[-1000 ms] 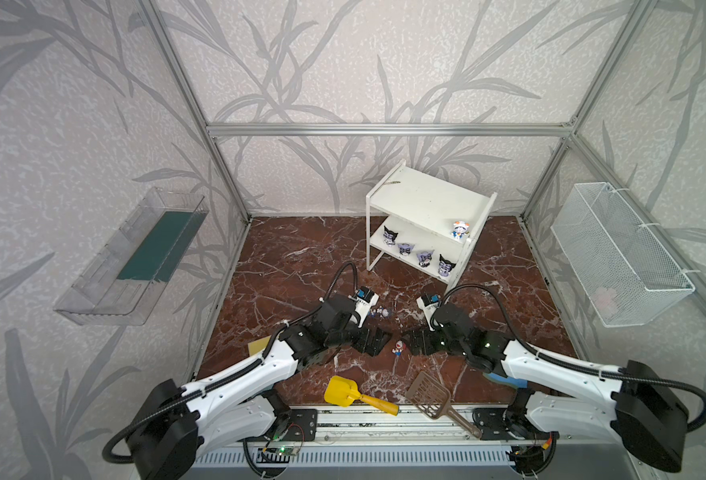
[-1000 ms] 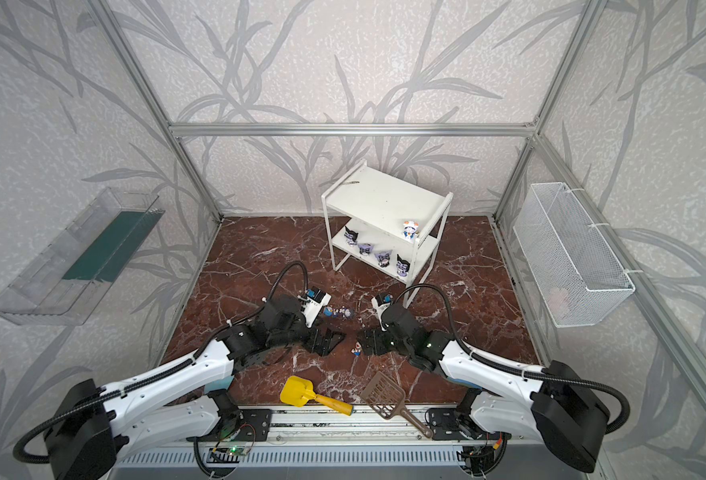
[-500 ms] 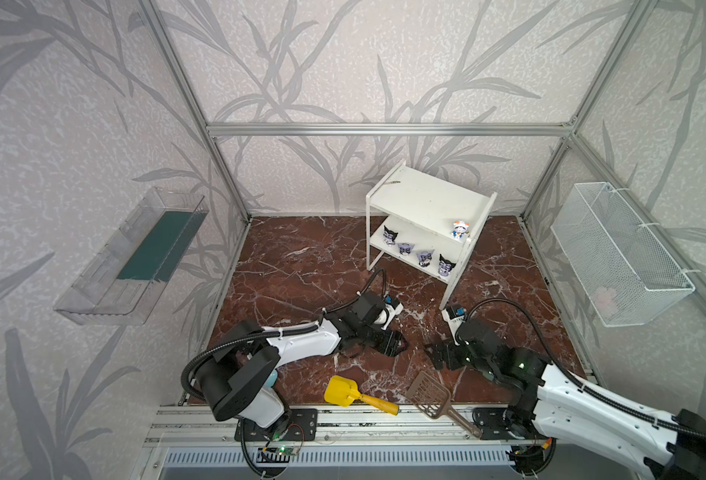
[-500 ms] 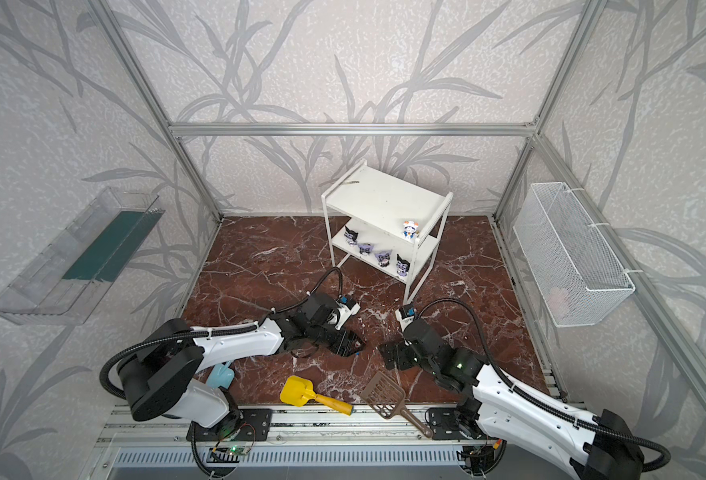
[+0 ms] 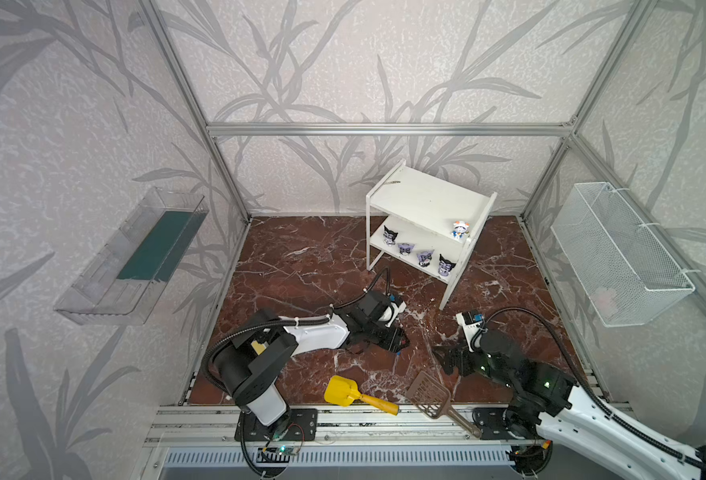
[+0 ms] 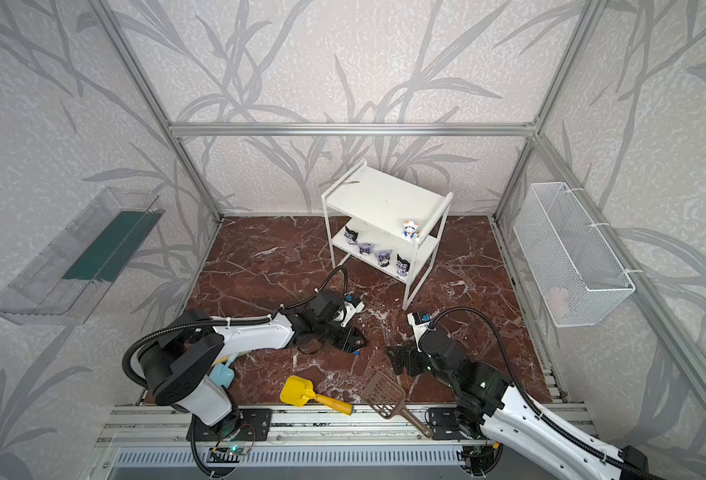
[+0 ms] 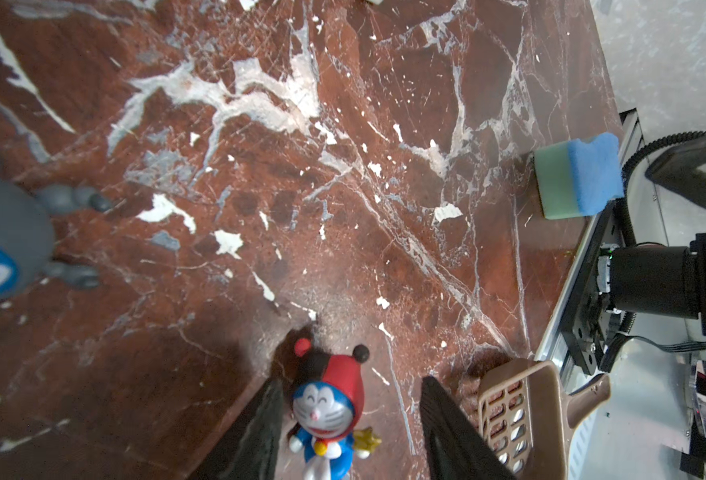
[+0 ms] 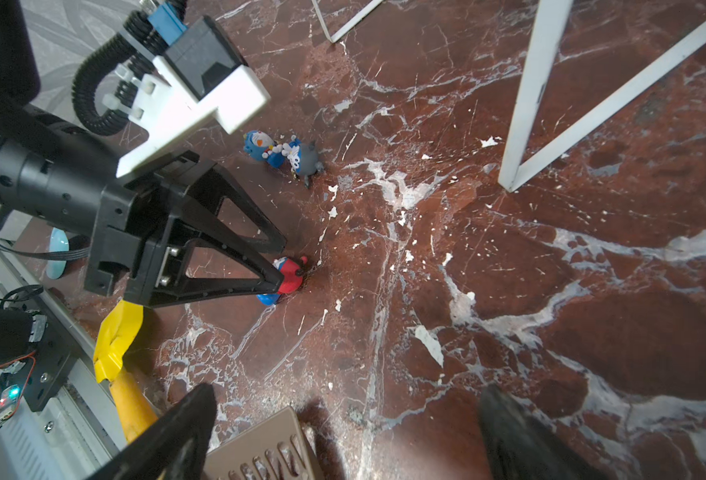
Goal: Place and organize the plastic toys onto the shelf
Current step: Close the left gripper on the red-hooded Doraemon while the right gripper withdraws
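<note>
Near the middle of the front edge of the red marble counter (image 7: 384,208), the small blue-and-white cartoon figurine with the red-black hood (image 7: 326,411) sits between the left hand (image 7: 351,384) fingers, apparently lying down. One finger (image 7: 260,432) looks against it and the other finger (image 7: 442,424) shows a gap, so the hand is half-narrowed with no grip yet.

To do it well: shift the hand so the toy is centred, then close on the hood and body together, since the rounded plastic likely slips if pinched off-centre. The brown slotted plastic scoop (image 7: 521,399) is just beside the outer finger, so lift straight up first. Set it upright on the top tier of the small white two-tier wooden shelf (image 5: 426,195), near the orange-white-headed figurine (image 5: 460,230) at the front corner.

The right hand (image 8: 349,395) is spread wide and empty, near the front edge. A blue-headed figurine (image 8: 260,143) and a grey-headed figurine (image 8: 307,158) lie touching mid-counter.
</note>
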Robot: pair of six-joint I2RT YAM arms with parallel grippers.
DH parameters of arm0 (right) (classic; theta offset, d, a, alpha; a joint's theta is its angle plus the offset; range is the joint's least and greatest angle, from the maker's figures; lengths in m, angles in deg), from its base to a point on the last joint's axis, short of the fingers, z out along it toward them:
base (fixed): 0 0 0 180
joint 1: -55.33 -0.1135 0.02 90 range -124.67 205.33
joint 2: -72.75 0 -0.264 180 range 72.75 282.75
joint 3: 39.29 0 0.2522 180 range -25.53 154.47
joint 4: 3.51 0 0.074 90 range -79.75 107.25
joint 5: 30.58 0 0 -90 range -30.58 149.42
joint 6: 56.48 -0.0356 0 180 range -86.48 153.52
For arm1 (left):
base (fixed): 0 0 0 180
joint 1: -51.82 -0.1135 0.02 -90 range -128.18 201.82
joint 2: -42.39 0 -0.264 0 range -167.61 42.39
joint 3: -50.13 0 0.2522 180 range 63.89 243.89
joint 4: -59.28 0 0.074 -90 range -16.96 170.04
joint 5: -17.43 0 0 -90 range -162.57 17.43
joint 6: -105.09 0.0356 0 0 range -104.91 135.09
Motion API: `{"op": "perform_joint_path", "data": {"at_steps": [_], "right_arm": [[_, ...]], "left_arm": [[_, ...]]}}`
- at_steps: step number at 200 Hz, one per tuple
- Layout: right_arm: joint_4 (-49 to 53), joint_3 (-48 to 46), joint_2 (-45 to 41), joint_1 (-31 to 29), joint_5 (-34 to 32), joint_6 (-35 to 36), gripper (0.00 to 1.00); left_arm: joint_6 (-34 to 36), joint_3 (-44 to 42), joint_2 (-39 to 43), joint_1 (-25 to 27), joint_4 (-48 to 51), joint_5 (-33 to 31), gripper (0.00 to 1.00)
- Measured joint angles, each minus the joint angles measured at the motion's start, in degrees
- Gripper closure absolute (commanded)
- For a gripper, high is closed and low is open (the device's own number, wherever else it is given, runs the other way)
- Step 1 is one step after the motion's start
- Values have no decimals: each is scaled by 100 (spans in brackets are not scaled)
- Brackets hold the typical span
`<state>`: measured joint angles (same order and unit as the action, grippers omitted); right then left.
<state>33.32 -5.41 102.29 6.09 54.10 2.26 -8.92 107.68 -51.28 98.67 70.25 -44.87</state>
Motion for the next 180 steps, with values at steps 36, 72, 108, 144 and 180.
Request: {"op": "perform_joint_path", "data": {"at_steps": [36, 72, 108, 144, 180], "right_arm": [[-4, 0, 271, 0, 4, 52, 2], [-9, 0, 393, 0, 28, 116, 2], [-37, 0, 402, 0, 37, 133, 2], [-50, 0, 404, 0, 42, 136, 2], [-52, 0, 402, 0, 44, 136, 2]], "left_arm": [[94, 0, 0, -63, 105, 7, 45], [188, -2, 70, -120, 256, -109, 49], [361, 2, 127, -129, 535, -227, 51], [450, 31, 125, -127, 688, -256, 53], [452, 79, 109, -96, 717, -280, 53]]}}
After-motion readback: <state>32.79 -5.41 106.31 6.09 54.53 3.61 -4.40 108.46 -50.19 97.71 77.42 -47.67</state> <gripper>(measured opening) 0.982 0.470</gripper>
